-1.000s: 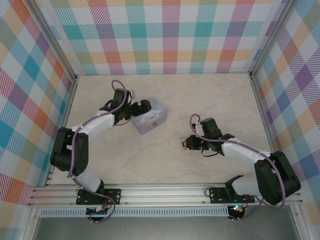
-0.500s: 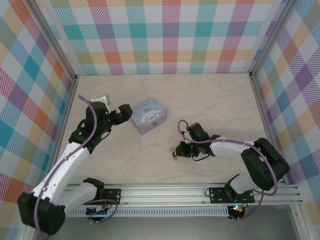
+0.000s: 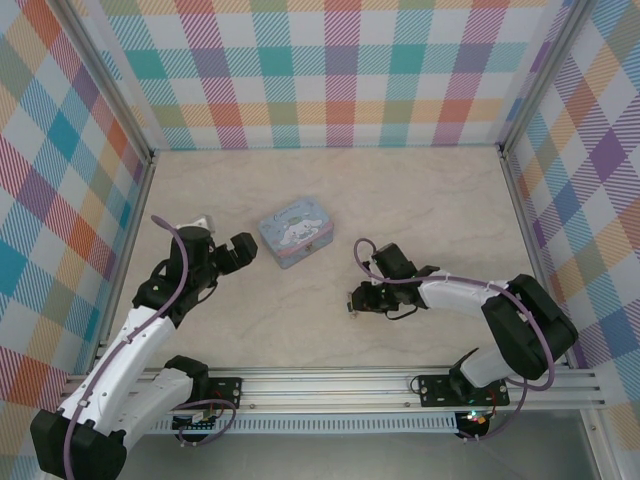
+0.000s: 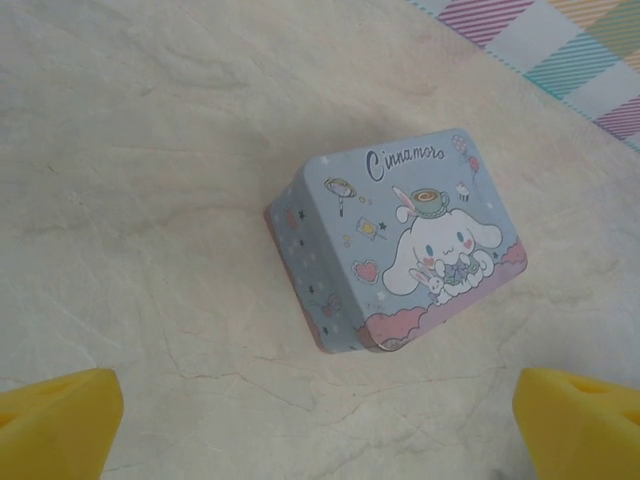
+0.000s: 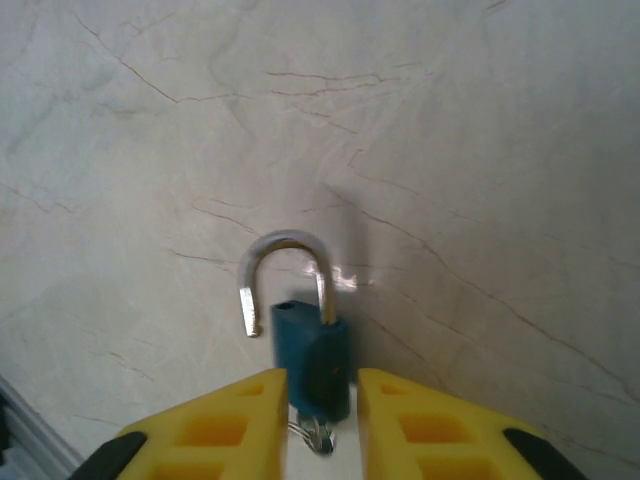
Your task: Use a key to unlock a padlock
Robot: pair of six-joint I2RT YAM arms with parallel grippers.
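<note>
Here, the right gripper [image 5: 322, 382] is opening to let go of the padlock [image 5: 314, 358], its 2 yellow fingers [image 5: 250, 420] a little apart around the dark blue body, and the lock sits right at the fingertips and pokes out just ahead of them. The silver shackle [image 5: 287, 248] arches forward over the marbled table [image 3: 420, 200]; 1 leg enters the body, while the other ends free in the air just beside the body's top corner. A small silvery bit, the key [image 5: 318, 437], shows just under the body in the gap between the fingers; too little of it shows to tell how it sits against the lock. In the top view this gripper is low over the table near the middle, to the right of and nearer than the tin [image 4: 400, 240]. The left gripper [image 4: 320, 425] is spread wide and holds nothing, its 2 yellow tips at opposite lower corners of the left wrist view. It is apart from the pale blue tin, which lies flat, lid up, with a white cartoon dog on it.
</note>
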